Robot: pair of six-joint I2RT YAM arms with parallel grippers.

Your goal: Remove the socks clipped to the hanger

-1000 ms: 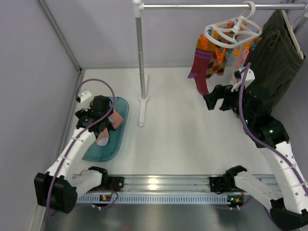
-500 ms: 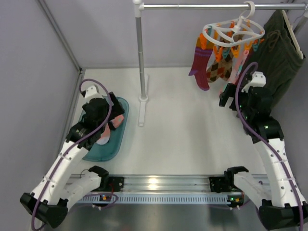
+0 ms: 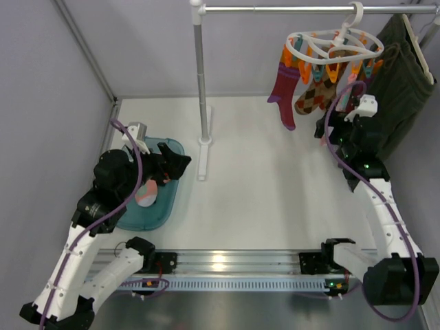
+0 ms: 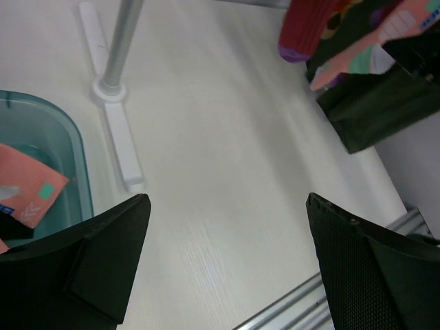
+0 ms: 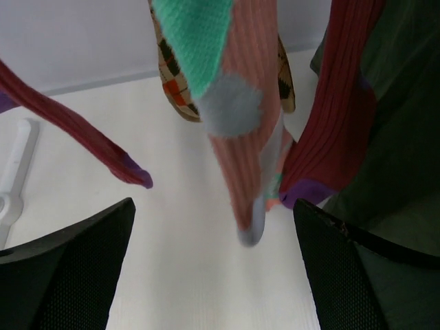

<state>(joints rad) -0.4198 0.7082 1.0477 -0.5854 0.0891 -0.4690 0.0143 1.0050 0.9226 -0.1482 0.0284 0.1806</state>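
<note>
Right hand [image 5: 213,223] open, fingers spread, empty. Pink-and-teal sock [image 5: 237,137] dangles just ahead between them, maroon sock [image 5: 330,124] beside it. Both hang from white hanger [image 3: 335,47] on rail [image 3: 275,9]. Left hand [image 4: 227,234] open, empty, above bench [image 4: 227,137], beside teal tray [image 4: 77,158] holding a loose sock [image 4: 27,192].

Hanger [image 3: 335,42] white; clothespins [image 3: 294,63] orange and teal. Maroon sock [image 3: 283,89]: ribbed, purple toe. Argyle sock [image 3: 313,93]: orange, brown, cream diamonds. Salmon sock [image 5: 240,137]: mint-green and grey patches. Garment [image 3: 402,75] dark olive. Tray [image 3: 161,216] translucent teal; sock in tray [image 4: 27,192] salmon, small teal square. Bench [image 3: 261,185] white.
</note>
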